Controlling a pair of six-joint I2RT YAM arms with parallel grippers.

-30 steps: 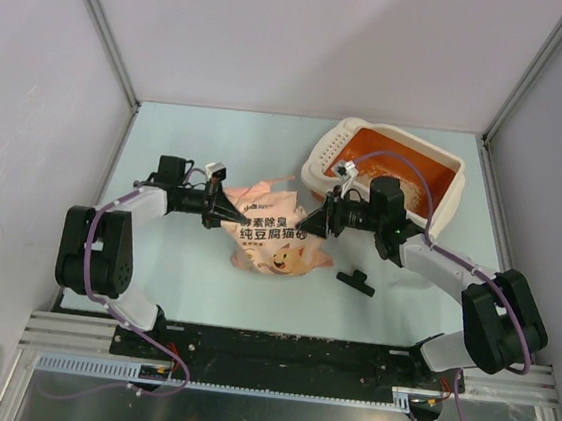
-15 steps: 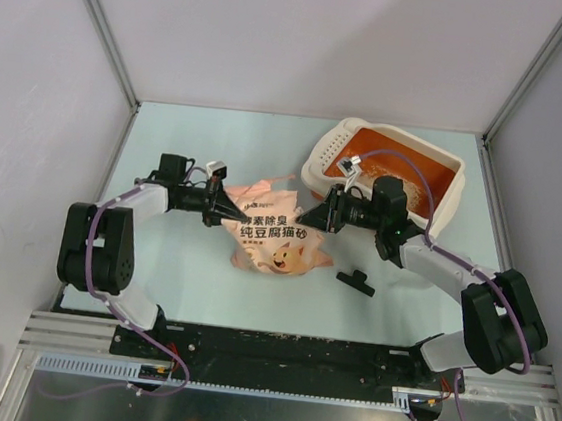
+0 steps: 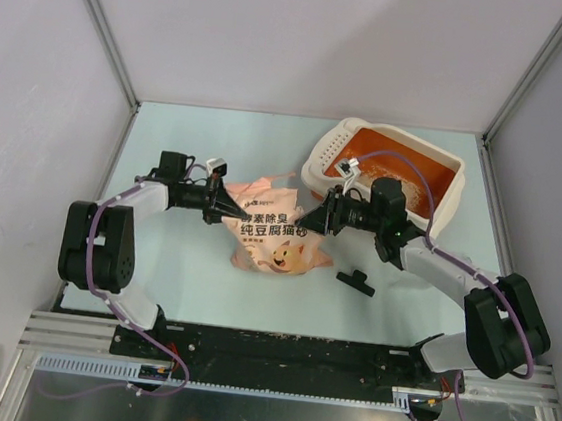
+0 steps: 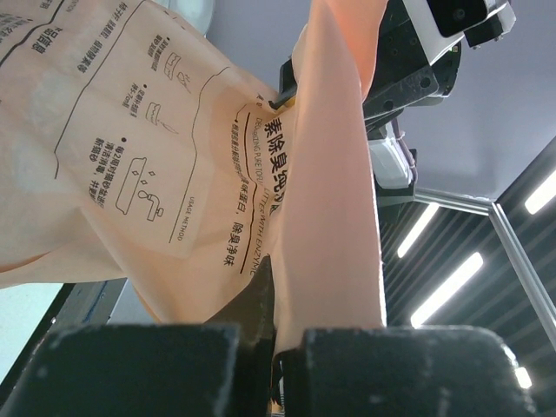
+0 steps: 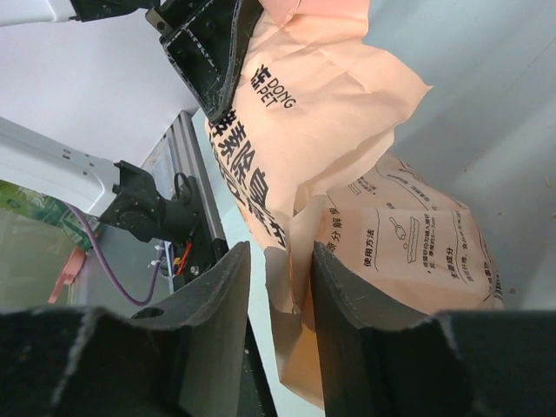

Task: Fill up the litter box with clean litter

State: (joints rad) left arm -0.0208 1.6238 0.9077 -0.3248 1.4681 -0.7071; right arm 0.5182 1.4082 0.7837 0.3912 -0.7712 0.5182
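The left hand [image 3: 229,209] has edged forward; right hand [image 3: 309,224] is still closing on the bag [image 3: 273,240].

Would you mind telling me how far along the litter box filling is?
Little looks done: the litter box shows mostly bare orange floor, with one pale patch, perhaps litter. In hand: the left gripper pinches a side of the pink bag and the right gripper is still closing on another, beside the box. Left: carrying it over and pouring.

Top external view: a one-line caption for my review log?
The left claw pinches and the right claw closes on opposite edges of the pink bag near the litter box.
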